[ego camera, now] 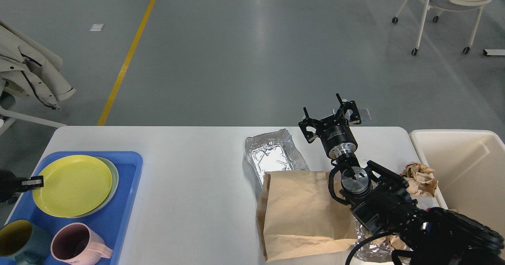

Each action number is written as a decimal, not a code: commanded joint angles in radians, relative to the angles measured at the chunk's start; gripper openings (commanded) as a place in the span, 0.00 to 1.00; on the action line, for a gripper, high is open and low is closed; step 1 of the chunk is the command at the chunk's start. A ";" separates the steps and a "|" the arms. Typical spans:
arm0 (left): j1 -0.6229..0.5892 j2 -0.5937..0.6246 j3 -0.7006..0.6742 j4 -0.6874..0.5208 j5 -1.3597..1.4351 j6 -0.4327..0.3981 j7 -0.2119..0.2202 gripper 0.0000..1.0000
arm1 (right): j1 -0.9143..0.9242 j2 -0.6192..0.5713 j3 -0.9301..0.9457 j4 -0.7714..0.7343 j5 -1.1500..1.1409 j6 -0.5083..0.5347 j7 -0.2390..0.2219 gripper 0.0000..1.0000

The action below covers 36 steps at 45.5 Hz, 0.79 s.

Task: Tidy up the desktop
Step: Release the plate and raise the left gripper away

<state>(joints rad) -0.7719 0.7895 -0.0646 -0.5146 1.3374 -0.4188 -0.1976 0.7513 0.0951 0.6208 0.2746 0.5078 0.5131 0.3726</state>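
The white desktop [189, 170] spans the view. At its left, a blue tray [128, 202] holds a yellow plate [73, 186] lying on a green plate [115, 178]. My left gripper [34, 183] comes in from the left edge and is shut on the yellow plate's left rim. My right gripper [330, 117] is open and empty, raised over the table's far edge. It stands just right of a crumpled foil tray [272, 156] and beyond a brown paper bag [303, 213].
A teal mug [17, 239] and a pink mug [79, 243] stand at the tray's front. Crumpled brown paper [420, 178] lies beside the cream bin [465, 166] at right. More foil [371, 249] shows under my right arm. A chair [449, 4] stands far back.
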 commanded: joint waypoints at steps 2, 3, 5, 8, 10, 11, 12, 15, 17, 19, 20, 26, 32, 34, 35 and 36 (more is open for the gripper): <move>-0.004 0.005 0.000 0.005 -0.023 -0.005 -0.008 0.66 | 0.000 0.000 0.001 0.000 0.000 0.001 0.000 1.00; -0.007 0.007 0.000 0.005 -0.023 -0.008 -0.010 0.68 | 0.000 0.000 0.001 0.001 0.000 0.001 0.000 1.00; -0.015 0.010 -0.001 0.005 -0.024 -0.011 -0.014 0.74 | 0.000 0.000 0.001 0.000 0.000 0.001 0.000 1.00; -0.030 0.011 -0.003 0.005 -0.029 -0.015 -0.026 0.81 | 0.000 0.000 -0.001 0.000 0.000 -0.001 0.000 1.00; -0.043 0.011 -0.003 0.005 -0.041 -0.020 -0.036 0.84 | -0.001 0.000 -0.001 0.000 0.000 -0.001 0.000 1.00; -0.050 0.011 -0.004 0.005 -0.050 -0.023 -0.040 0.85 | -0.001 0.000 -0.001 0.000 0.000 0.001 0.000 1.00; -0.061 0.011 -0.004 0.005 -0.063 -0.029 -0.046 0.87 | -0.001 0.000 -0.001 0.000 0.000 0.001 0.000 1.00; -0.104 0.014 -0.009 0.002 -0.099 -0.067 -0.054 0.88 | -0.001 0.000 -0.001 0.000 0.000 -0.001 0.000 1.00; -0.157 0.030 -0.014 -0.001 -0.130 -0.136 -0.054 0.89 | -0.001 0.000 -0.001 0.000 0.000 0.001 0.000 1.00; -0.214 0.053 -0.015 -0.001 -0.164 -0.211 -0.054 0.90 | -0.001 0.000 -0.001 0.000 0.000 0.001 0.000 1.00; -0.248 0.066 -0.017 -0.002 -0.185 -0.253 -0.054 0.91 | -0.001 0.000 0.000 0.000 0.000 0.001 0.000 1.00; -0.435 0.122 -0.017 0.001 -0.342 -0.446 -0.051 0.92 | -0.001 0.000 -0.001 0.000 0.000 -0.001 0.000 1.00; -0.576 0.146 -0.040 0.001 -0.567 -0.522 -0.052 0.92 | -0.001 0.000 -0.001 0.000 0.000 -0.001 0.000 1.00; -0.587 0.139 -0.063 0.001 -0.670 -0.520 -0.051 0.93 | -0.001 0.000 -0.001 0.000 0.000 -0.001 0.000 1.00; -0.586 0.136 -0.076 0.001 -0.720 -0.519 -0.051 0.93 | -0.001 0.000 -0.001 0.000 0.000 0.001 0.000 1.00; -0.586 0.131 -0.090 -0.001 -0.774 -0.520 -0.052 0.94 | -0.001 0.000 -0.001 0.000 0.000 -0.001 0.000 1.00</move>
<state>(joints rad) -1.3218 0.9308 -0.1024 -0.5141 0.8047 -0.9263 -0.2489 0.7502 0.0951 0.6198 0.2746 0.5078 0.5126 0.3727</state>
